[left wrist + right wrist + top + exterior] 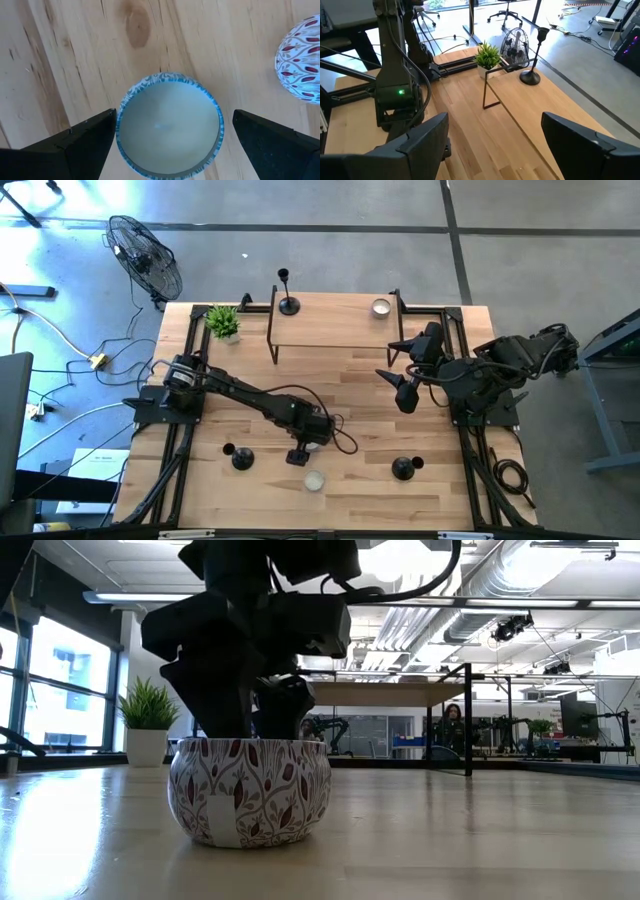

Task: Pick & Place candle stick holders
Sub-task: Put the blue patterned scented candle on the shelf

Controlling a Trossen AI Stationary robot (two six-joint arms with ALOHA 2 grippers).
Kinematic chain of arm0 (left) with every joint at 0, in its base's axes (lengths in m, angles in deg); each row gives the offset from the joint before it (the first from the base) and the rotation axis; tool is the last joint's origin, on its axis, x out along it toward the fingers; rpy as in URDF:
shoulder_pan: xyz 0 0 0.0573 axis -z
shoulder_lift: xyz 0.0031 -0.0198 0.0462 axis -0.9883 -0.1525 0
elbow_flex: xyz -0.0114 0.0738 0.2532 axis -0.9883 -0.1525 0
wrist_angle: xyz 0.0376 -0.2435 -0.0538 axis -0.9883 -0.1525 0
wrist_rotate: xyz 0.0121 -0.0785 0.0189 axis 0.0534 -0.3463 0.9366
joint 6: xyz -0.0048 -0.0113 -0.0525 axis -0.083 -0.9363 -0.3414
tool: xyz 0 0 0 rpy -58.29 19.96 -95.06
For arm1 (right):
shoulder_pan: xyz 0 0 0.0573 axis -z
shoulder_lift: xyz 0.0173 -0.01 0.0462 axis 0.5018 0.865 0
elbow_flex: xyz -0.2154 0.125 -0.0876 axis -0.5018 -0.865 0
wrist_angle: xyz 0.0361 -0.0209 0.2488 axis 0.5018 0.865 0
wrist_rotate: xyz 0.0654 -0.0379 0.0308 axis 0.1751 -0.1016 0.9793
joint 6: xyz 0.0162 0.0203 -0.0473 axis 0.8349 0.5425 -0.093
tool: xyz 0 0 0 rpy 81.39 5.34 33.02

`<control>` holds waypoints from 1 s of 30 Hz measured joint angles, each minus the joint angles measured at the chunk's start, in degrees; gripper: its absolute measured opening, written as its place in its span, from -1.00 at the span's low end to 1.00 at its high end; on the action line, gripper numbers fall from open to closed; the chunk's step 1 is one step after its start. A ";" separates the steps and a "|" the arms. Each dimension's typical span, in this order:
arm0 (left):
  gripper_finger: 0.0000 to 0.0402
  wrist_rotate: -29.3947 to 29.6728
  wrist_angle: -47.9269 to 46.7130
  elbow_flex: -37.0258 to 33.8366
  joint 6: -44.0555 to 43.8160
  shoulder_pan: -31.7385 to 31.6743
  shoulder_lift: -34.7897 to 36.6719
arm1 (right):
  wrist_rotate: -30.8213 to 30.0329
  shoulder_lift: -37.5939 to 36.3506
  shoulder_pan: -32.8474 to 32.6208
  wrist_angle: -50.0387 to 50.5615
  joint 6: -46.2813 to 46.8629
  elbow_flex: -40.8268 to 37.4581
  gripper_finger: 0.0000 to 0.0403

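My left gripper (pixel 300 452) is open and points down over a small round cup with a blue-patterned rim (pixel 170 131) that stands on the table. Its fingers stand on either side of the cup, one close to the rim; I cannot tell whether it touches. A red-patterned cup (pixel 314 480) stands beside it, near the front edge (pixel 250 790). Two black holders (pixel 242 458) (pixel 403 468) stand on the table. A taller holder (pixel 288 302) and a silvery cup (pixel 380 307) stand on the raised shelf (pixel 330 330). My right gripper (pixel 404 392) is open and empty at the right.
A potted plant (pixel 223 322) stands at the far left corner beside the shelf's black frame. The left arm's cable loops (pixel 345 442) hang above the table near the gripper. A fan (pixel 145 255) stands on the floor beyond the table. Two cups stand between the two near holders.
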 joint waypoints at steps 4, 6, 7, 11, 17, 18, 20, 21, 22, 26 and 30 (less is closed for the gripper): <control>0.94 0.04 -0.04 0.00 0.00 0.00 0.00 | 0.02 0.00 -0.02 -0.46 0.02 0.00 0.55; 0.92 0.07 -0.02 0.00 0.00 0.00 0.00 | 0.16 0.00 0.00 -0.46 0.03 0.00 0.55; 0.90 0.09 -0.02 0.00 -0.05 0.00 0.00 | 0.24 0.00 -0.02 -0.46 0.04 0.00 0.55; 0.65 0.26 -0.21 0.00 -1.02 0.00 0.00 | 0.24 0.00 -0.02 -0.46 0.04 0.00 0.55; 0.40 0.22 -0.37 0.09 -1.09 -0.02 0.02 | 0.16 0.00 -0.02 -0.46 0.04 0.00 0.55; 0.40 0.22 -0.45 0.11 -1.09 -0.02 0.02 | 0.13 0.00 -0.01 -0.46 0.04 0.00 0.55; 0.40 0.41 -0.53 0.11 -1.22 -0.02 0.02 | 0.08 0.00 0.00 -0.45 0.02 0.00 0.55; 0.40 0.61 -0.57 0.11 -1.44 -0.02 0.04 | -0.05 0.00 -0.02 -0.44 0.00 0.00 0.55; 0.40 0.65 -0.65 0.11 -1.51 0.00 0.04 | -0.26 0.00 -0.02 -0.46 0.00 0.00 0.55; 0.40 0.83 -0.98 0.11 -1.80 0.00 0.07 | -0.83 0.00 0.00 -0.44 0.01 0.00 0.55; 0.40 0.83 -1.86 0.13 -2.99 0.00 0.11 | -0.83 0.00 -0.02 -0.44 -0.10 0.00 0.55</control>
